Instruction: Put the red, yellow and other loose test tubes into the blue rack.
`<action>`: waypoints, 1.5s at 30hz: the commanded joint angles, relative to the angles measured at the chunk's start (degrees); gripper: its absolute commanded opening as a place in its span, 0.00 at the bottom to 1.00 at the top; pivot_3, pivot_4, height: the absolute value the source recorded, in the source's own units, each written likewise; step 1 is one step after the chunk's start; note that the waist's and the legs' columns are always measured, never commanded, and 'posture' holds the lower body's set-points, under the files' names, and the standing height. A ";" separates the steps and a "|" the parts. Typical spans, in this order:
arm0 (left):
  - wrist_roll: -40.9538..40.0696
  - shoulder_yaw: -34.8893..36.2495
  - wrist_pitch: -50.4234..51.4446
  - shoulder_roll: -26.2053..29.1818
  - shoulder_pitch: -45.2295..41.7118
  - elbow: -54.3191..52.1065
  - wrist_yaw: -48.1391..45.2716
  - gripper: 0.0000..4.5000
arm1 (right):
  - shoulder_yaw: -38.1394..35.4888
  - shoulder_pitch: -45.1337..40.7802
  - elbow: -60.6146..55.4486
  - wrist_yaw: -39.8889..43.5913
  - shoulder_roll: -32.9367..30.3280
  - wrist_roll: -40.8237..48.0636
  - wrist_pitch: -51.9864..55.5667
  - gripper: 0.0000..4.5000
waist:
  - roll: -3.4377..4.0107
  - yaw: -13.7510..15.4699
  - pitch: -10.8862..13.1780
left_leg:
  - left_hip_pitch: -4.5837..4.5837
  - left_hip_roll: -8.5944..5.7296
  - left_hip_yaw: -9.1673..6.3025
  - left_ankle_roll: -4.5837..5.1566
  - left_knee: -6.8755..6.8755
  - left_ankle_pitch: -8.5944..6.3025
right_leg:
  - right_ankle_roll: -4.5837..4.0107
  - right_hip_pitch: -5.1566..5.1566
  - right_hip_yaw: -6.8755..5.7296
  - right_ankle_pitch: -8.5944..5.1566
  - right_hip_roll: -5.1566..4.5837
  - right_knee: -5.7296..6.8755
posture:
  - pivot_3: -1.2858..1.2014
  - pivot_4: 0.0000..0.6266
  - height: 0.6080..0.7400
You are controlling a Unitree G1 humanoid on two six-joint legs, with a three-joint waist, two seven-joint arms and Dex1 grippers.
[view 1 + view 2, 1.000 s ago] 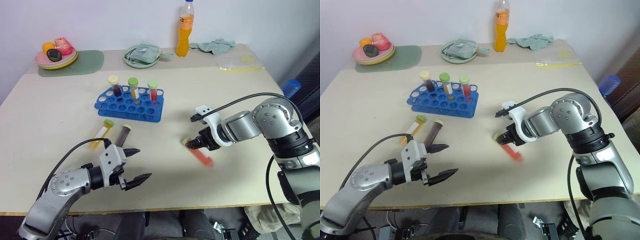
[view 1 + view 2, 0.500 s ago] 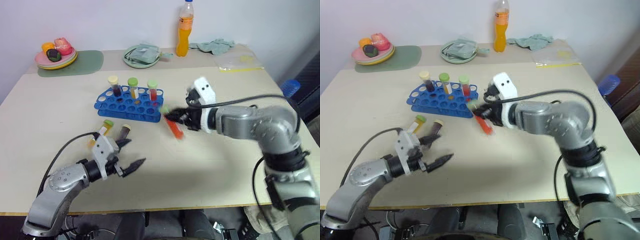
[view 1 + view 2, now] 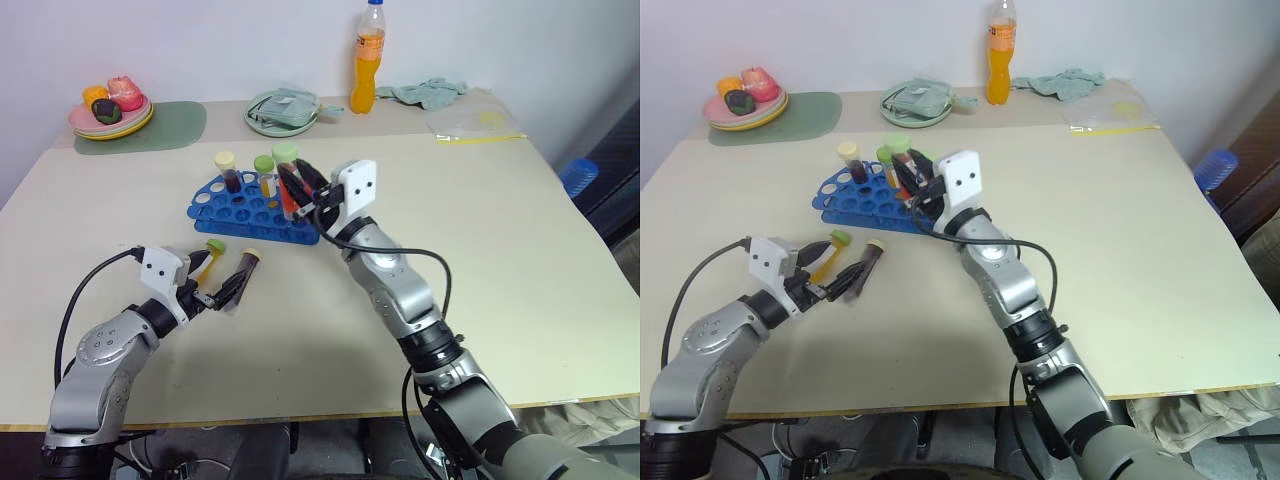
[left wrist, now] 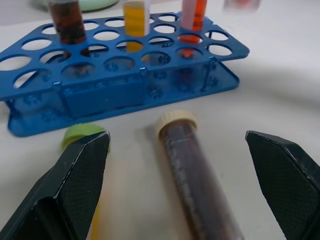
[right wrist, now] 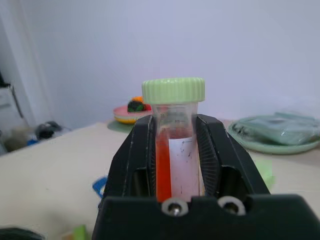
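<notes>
Holding the red tube (image 5: 172, 145) upright, green cap on top, the right tool (image 3: 297, 186) is clamped on the tube's body just under the cap and hangs above the blue rack (image 3: 232, 212), over the end nearest the bench's middle. That upright carry makes sense, as the rack's holes open upward and the tube must go in bottom first; gripping high leaves the lower length free to enter a hole. The rack sits on the bench (image 3: 480, 230) with tubes standing in its far row: a dark one with a cream cap (image 3: 227, 166), a yellow one with a green cap (image 3: 264, 170), and in the left wrist view a third, with red liquid (image 4: 192, 20), beside them. Which hole the carried tube is lined up with I cannot tell. The left tool (image 4: 177, 175) has its fingers spread wide and empty, low over the bench, with the loose dark tube (image 4: 192, 170) lying between them, cream cap toward the rack. That looks like a setup for a grip across the tube's body. The loose yellow tube (image 3: 203, 264) lies just beside the dark one, close enough that a closing finger might nudge it.
</notes>
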 commanded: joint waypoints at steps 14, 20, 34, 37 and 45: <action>1.27 -1.43 -2.09 -1.19 0.99 -1.85 0.38 1.00 | -6.16 -2.76 11.84 1.51 5.87 -7.25 -9.44 0.16 | 0.02 -1.08 0.00 | 0.00 0.00 -0.05 -0.04 -0.05 0.02 | -0.02 -0.06 0.01 0.01 0.02 0.06 | 0.52 0.24 1.00; 1.22 -1.72 -2.08 -1.16 0.64 -1.75 0.18 1.00 | -6.91 -2.08 12.25 2.71 6.12 -8.11 -9.39 0.16 | 0.03 -1.35 -0.01 | 0.00 0.02 -0.05 -0.05 -0.10 0.03 | -0.03 -0.15 0.03 0.00 0.04 0.14 | 0.52 0.24 1.00; 0.98 -1.83 -1.66 -1.01 0.14 -1.85 -0.06 1.00 | -7.12 -2.28 14.09 4.46 8.12 -9.26 -9.91 0.16 | 0.03 -1.32 -0.01 | 0.00 0.02 -0.02 -0.10 -0.09 0.06 | -0.04 -0.24 0.06 0.00 0.04 0.31 | 0.52 0.24 1.00; 0.93 -1.79 -1.60 -1.00 0.24 -1.98 -0.04 1.00 | -7.52 -2.53 14.93 3.94 8.31 -9.32 -10.34 0.16 | 0.03 -1.34 -0.01 | 0.01 0.02 -0.02 -0.11 -0.08 0.07 | -0.04 -0.25 0.06 0.00 0.04 0.34 | 0.52 0.24 1.00; 0.91 -2.41 -1.44 -1.46 0.15 -2.30 0.20 1.00 | -8.64 -4.11 18.30 2.33 8.49 -9.96 -11.59 0.16 | 0.03 -1.25 -0.02 | 0.01 0.01 -0.02 -0.14 -0.04 0.08 | -0.04 -0.26 0.06 0.00 0.03 0.42 | 0.52 0.24 1.00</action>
